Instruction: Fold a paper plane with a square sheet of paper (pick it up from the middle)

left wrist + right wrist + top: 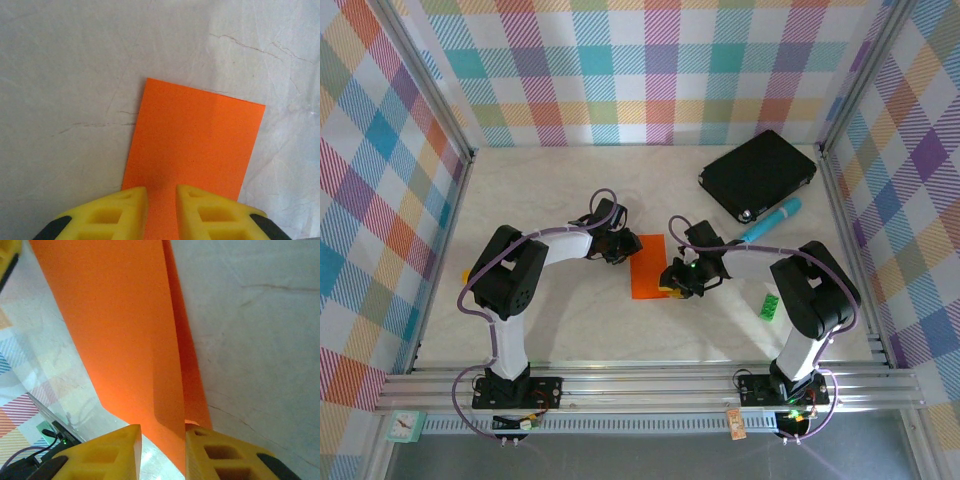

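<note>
Jaws of the right gripper [162, 432], narrowly parted, straddled a raised layer at the near right edge of the half-folded square sheet of paper [648, 266]. Farther back, the left gripper [161, 192], jaws equally narrow, stood over its left edge. The sheet's long axis ran near-to-far at the middle of the table [570, 190].

The square sheet of paper [115, 330] is cut off by the right wrist view's top edge, while the right pincer hides its near right corner.

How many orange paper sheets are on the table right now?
1. The thin orange paper sheet, folded over, lies mid-table between the left gripper and right gripper; the arms may hide others.
</note>
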You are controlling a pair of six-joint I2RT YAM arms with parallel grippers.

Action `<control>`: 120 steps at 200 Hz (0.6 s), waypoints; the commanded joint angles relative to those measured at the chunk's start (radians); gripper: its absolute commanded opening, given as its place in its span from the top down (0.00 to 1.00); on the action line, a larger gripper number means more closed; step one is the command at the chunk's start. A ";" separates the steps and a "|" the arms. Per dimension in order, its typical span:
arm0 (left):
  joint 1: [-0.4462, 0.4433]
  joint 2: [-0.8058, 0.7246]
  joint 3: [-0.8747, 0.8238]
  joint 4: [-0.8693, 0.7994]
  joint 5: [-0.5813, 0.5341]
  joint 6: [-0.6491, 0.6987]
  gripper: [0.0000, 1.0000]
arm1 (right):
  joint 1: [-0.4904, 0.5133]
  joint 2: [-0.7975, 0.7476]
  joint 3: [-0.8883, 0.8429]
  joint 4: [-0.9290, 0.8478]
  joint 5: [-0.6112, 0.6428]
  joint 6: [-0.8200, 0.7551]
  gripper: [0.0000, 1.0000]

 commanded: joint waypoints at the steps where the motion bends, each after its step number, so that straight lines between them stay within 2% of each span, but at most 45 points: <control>1: 0.014 0.061 -0.025 -0.113 -0.046 -0.003 0.75 | 0.007 0.011 0.023 0.034 0.005 0.033 0.72; 44: 0.018 0.048 -0.020 -0.104 -0.020 0.003 0.75 | 0.007 -0.005 0.018 0.000 0.037 0.062 0.82; 86: 0.019 -0.005 0.017 -0.089 0.023 0.010 0.75 | 0.007 -0.038 0.009 -0.049 0.041 0.082 0.86; 120: 0.018 -0.052 -0.020 0.020 0.090 0.013 0.74 | 0.007 -0.055 0.007 -0.063 0.040 0.104 0.93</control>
